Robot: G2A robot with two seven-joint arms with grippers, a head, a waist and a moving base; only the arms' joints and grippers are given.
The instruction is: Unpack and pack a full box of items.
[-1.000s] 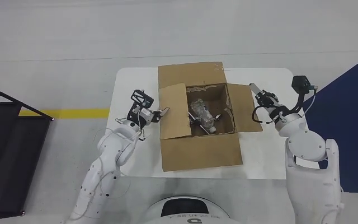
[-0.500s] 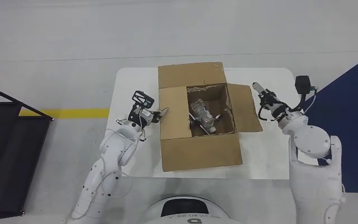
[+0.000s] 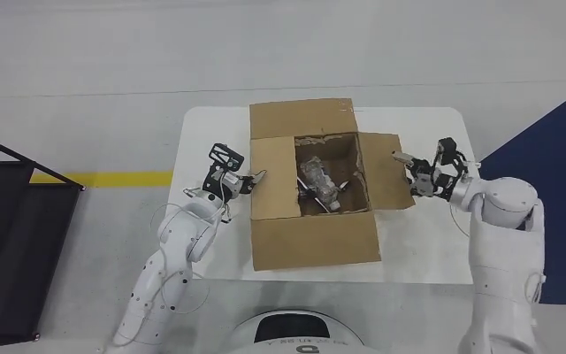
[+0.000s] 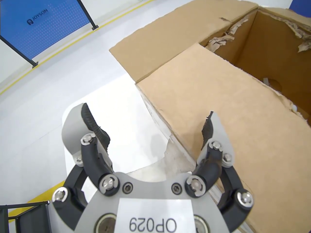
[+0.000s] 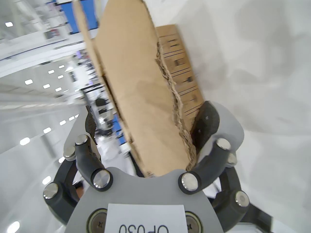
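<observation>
1. The left gripper [image 4: 150,128] has its fingers spread wide with nothing between them; bare white table [image 4: 116,112] shows through the gap.
2. Just ahead of the left gripper, one fingertip overlaps the near edge of the left side flap [image 4: 218,112]. I cannot tell whether it touches the flap.
3. Beyond that flap, farther from the left gripper, is the open mouth of the cardboard box [image 3: 314,239], with torn brown paper scraps [image 4: 218,41] along its inner rim.
4. The right gripper [image 5: 148,122] is also spread wide. The right side flap [image 5: 136,73] stands between its fingers. The flap's torn outer edge lies against one dark pad [image 5: 206,122], and the other finger is clear of the cardboard.
5. Past the right gripper, along the flap and towards the box's middle, clear-wrapped items [image 3: 320,177] lie at the bottom of the box.
6. The box sits between the two grippers at the middle of the table. The left side flap is folded inward and the other three outward, and each gripper is at its own side flap.
</observation>
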